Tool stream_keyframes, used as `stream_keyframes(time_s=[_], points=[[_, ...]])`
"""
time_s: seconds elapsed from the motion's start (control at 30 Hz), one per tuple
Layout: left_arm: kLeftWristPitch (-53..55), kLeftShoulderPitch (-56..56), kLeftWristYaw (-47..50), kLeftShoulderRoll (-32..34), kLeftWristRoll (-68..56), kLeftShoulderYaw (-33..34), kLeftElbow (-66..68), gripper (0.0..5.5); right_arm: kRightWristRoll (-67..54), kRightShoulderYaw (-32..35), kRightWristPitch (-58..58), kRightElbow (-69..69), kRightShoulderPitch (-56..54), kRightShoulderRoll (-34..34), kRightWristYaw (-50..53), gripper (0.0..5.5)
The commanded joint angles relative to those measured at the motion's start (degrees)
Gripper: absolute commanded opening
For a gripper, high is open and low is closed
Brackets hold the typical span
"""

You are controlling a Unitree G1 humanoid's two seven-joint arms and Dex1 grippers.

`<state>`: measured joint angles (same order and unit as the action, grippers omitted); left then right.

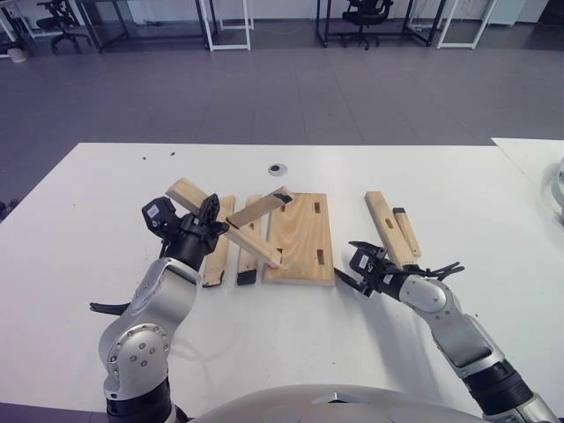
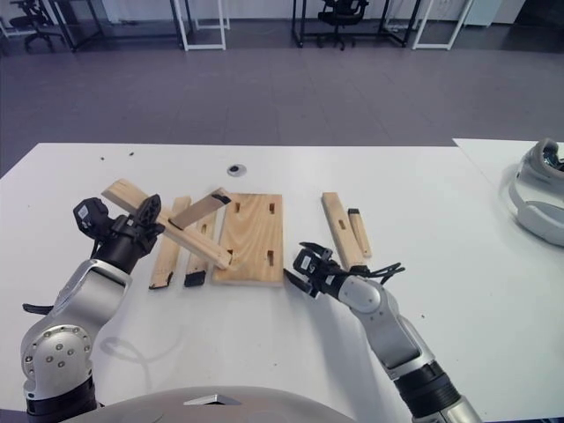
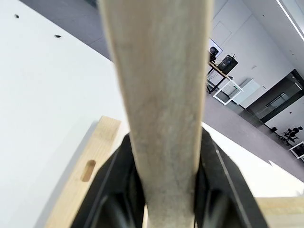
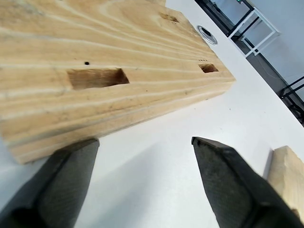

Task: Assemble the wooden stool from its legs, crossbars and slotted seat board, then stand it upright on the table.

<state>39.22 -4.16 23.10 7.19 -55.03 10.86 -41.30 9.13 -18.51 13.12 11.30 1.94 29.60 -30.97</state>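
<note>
While the left gripper (image 1: 210, 227) clamps a tilted wooden leg (image 1: 251, 247), its lower end on the slotted seat board (image 1: 300, 229) lying flat mid-table (image 1: 106, 203), the right gripper (image 1: 357, 269) gapes wide, holding nothing, beside the board's front right corner.

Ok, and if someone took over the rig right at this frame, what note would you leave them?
Left end effector: shut on a leg, held tilted, lower end at the seat board's near left edge.
Right end effector: open, empty, low over the table by the board's near right corner.
Parts: board flat, visible slots empty; two flat pieces left of it, a black-tipped piece sticking out from the held leg; long piece and short piece to its right.
Done: black-tipped piece looks joined to the held leg.
Left: fit the legs and crossbars into the board, then stand the stool up.
</note>
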Motion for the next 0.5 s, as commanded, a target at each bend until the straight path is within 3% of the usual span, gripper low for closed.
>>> stream_keyframes(time_s=[0.03, 0.27, 0.43, 0.5], points=[[-0.58, 0.09, -1.55, 1.87, 6.46, -2.80, -0.16, 1.02, -0.17, -2.00, 0.18, 0.62, -0.40, -1.28, -1.76, 3.66], [-3.01, 3.44, -8.04, 2.37, 14.96, -10.83, 0.32, 1.01, 1.82, -2.77, 0.87, -0.83, -1.57, -1.31, -1.94, 3.66], [-1.32, -0.91, -11.79, 6.41, 21.69, -13.20, 3.43, 1.01, 2.15, -2.50, 1.34, -0.85, -1.89, -1.67, -1.86, 3.66], [0.13, -2.39, -14.43, 10.55, 26.06, -17.69, 4.36, 1.01, 2.42, -2.32, 1.41, -0.95, -2.15, -1.77, -1.74, 3.66]])
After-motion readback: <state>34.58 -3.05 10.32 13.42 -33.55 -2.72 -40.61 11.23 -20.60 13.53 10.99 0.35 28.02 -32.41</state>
